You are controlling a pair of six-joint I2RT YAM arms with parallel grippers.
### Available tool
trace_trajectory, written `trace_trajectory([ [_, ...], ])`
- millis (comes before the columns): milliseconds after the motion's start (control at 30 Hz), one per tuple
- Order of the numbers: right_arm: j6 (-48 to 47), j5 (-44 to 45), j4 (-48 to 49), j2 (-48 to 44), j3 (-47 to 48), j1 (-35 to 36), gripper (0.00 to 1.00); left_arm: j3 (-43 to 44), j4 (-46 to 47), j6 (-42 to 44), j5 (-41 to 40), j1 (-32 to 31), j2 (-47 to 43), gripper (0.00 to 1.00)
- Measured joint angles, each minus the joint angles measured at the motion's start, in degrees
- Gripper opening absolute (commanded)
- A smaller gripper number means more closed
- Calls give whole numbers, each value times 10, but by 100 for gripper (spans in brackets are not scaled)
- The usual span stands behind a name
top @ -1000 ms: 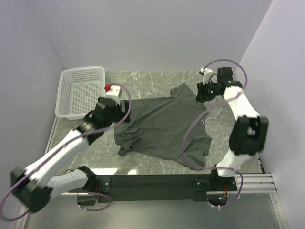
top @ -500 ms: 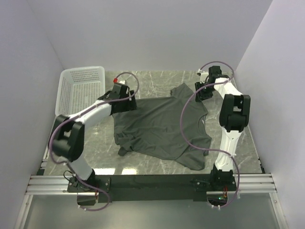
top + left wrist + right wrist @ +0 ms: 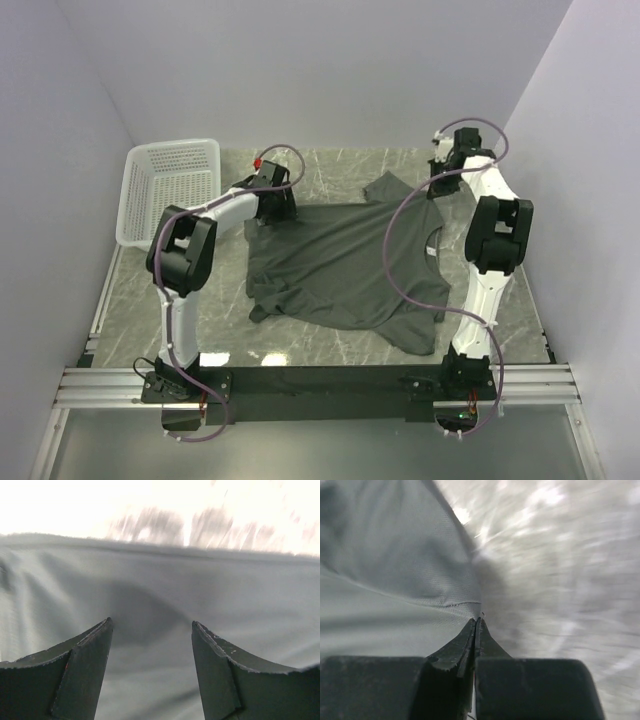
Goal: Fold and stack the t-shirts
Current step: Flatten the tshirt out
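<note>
right gripper (image 3: 476, 623) tight on t-shirt (image 3: 395, 565) edge

Can't make out the left gripper (image 3: 283, 208) tips from the top view, too small and tucked under the wrist. Same deal with the right gripper (image 3: 438, 187). Up close on the left wrist: fingers (image 3: 85, 670) cropped by the bottom edge, plus totally blown out and smeared past the t-shirt (image 3: 160, 580) hem. On the right wrist: blurry table (image 3: 560, 555), streaky marble, zero detail. Depth of the pinch on the cloth: no telling.
</note>
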Motion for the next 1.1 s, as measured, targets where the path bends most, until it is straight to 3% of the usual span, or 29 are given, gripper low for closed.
trace_trajectory([
  [200,21,16,9,32,114,-33,3,155,-26,1,8,8,109,67],
  [300,21,17,11,57,162,-39,24,204,-28,7,17,12,136,68],
  [333,16,16,12,59,162,-39,36,205,-28,10,20,12,136,69],
  [467,0,7,15,59,143,-41,50,180,-3,33,28,20,112,72],
  [600,-15,-19,13,59,127,-45,52,137,12,45,33,35,68,77],
  [733,-20,-47,16,58,127,-53,52,137,16,40,35,58,61,73],
  [1100,-13,-92,16,58,127,-56,53,207,-22,-1,19,73,146,55],
])
